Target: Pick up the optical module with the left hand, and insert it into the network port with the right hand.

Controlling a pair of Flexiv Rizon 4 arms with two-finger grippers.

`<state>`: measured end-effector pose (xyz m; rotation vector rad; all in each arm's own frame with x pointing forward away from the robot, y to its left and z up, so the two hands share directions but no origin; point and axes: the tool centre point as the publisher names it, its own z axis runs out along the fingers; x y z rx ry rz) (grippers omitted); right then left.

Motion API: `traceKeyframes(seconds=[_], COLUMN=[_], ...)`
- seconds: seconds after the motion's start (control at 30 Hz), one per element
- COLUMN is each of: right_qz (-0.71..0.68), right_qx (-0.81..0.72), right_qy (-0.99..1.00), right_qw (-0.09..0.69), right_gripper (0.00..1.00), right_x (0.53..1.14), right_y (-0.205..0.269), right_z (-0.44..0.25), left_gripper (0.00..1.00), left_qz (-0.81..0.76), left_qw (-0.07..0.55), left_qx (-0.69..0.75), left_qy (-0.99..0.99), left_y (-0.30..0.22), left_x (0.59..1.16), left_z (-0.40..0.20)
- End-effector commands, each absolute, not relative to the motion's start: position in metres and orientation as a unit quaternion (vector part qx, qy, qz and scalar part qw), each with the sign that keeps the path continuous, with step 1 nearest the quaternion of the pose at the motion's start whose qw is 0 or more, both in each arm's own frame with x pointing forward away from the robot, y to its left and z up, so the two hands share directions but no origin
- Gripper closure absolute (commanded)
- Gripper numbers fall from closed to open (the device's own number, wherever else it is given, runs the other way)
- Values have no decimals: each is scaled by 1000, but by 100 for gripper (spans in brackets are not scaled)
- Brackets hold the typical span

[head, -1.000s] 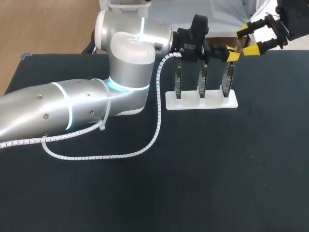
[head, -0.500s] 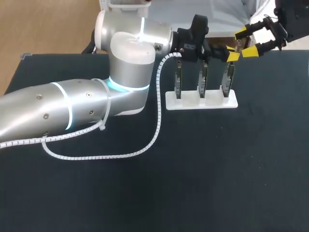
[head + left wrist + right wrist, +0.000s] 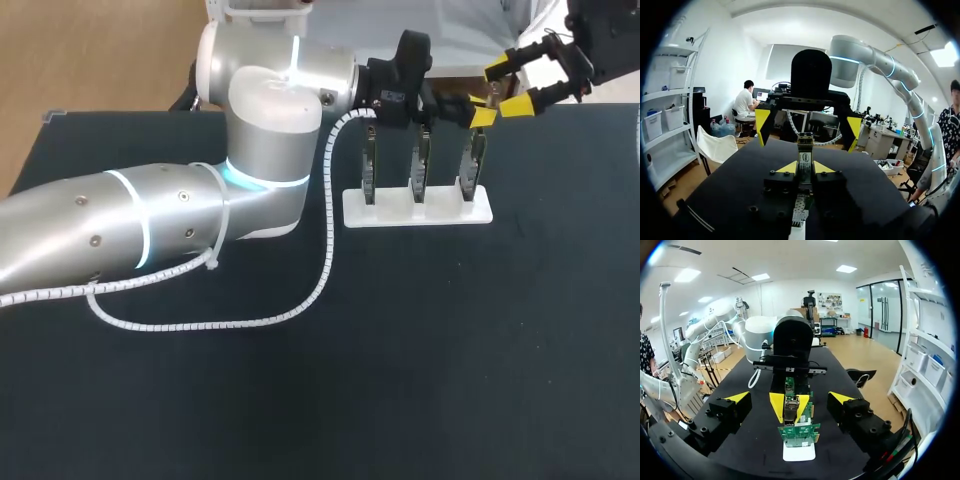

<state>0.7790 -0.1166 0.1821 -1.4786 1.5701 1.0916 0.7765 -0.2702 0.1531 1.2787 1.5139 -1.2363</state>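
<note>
Looking down from the head cam, the left arm (image 3: 150, 230) crosses the black table (image 3: 400, 400) from the left side, w/ a white spiral-wrapped cable (image 3: 325, 250) looping off it onto the tabletop. The left gripper (image 3: 478, 112) sits over the right end of a white stand (image 3: 418, 211), which carries three circuit boards (image 3: 421, 165) upright in a row. The right gripper (image 3: 510, 87) hangs just beyond it, near the table's far edge on the right. Its fingers are spread wide and hold nothing, and its tips are clear of the left gripper's.

The head cam doesn't clearly show the task's part, since the left gripper's own body and fingers cover it. The left wrist cam does. The module (image 3: 804, 145), a slim metal bar, is pinched btwn the two yellow tips from both sides, w/ the fingers nearly closed. Its free end points ahead at the right gripper, which faces it head-on, and it is lined up w/ the gap btwn those open fingers.

The right wrist cam gives the opposite angle. It shows the module end-on btwn the left gripper's tips, ahead of and centred btwn its own wide-open fingers. Green boards and the stand's white base lie just below. The left wrist cam shows part of a board.

Writing: in the left wrist cam a white label w/ dark print runs along the module's top face. The print is too small to make out.
</note>
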Motion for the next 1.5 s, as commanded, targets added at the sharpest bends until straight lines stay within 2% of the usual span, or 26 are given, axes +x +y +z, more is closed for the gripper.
traceKeyframes(seconds=[0.03, 0.73, 0.77, 0.8, 0.83, 1.5], right_qz=[425, 428, 429, 431, 431, 426], right_qx=[-574, -580, -580, -579, -579, -581], right_qy=[605, 600, 600, 597, 595, 595], right_qw=[352, 348, 347, 350, 352, 355], right_gripper=[0, 0, 50, 71, 100, 100], right_x=[783, 784, 784, 783, 783, 781], right_y=[-116, -114, -114, -113, -113, -112], right_z=[182, 182, 182, 182, 182, 182], left_gripper=[100, 100, 100, 100, 100, 100], left_qz=[-486, -486, -486, -486, -486, -486], left_qw=[394, 394, 394, 394, 394, 394], left_qx=[503, 503, 503, 503, 503, 503], left_qy=[597, 597, 597, 597, 597, 597], left_y=[-270, -270, -270, -270, -270, -270], left_x=[775, 775, 775, 775, 775, 775], left_z=[153, 153, 153, 153, 153, 153])
